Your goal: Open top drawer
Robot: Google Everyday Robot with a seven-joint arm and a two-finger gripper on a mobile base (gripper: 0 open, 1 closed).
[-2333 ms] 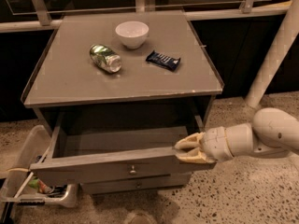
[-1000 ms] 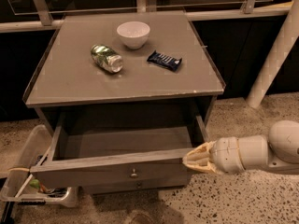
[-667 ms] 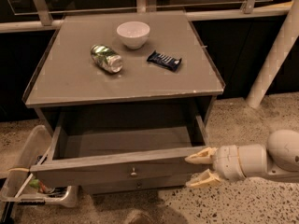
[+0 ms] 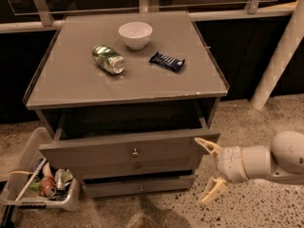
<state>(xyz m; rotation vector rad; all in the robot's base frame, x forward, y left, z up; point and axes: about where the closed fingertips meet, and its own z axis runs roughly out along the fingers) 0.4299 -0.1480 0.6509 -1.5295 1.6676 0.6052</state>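
arm: one, white point(image 4: 280, 161), enters low from the right of the top drawer point(image 4: 104, 155), forearm roughly level, wrist pointing left at the drawer's right end
pincer: one point(image 4: 208, 171), just right of the top drawer's front panel, two fingers point(image 4: 207, 146) spread wide apart, gripping nothing; upper tip by the panel's right corner, contact can't be told; lower tip in the air, well above the floor
top drawer: one, pushed shut into the cabinet, dark open shelf showing above its front panel
knobs: three, one per drawer front; top drawer's knob point(image 4: 135, 152) at panel centre
slimmer drawers: two point(image 4: 166, 166), stacked directly below the top drawer
worktop: one point(image 4: 71, 84), directly above the top drawer
on worktop: one white bowl point(image 4: 135, 34), one crushed can point(image 4: 109, 59) lying on its side, one dark wrapped bar point(image 4: 167, 61)
bin: one clear bin point(image 4: 28, 175) on the floor, left of the top drawer, holding cans and scraps
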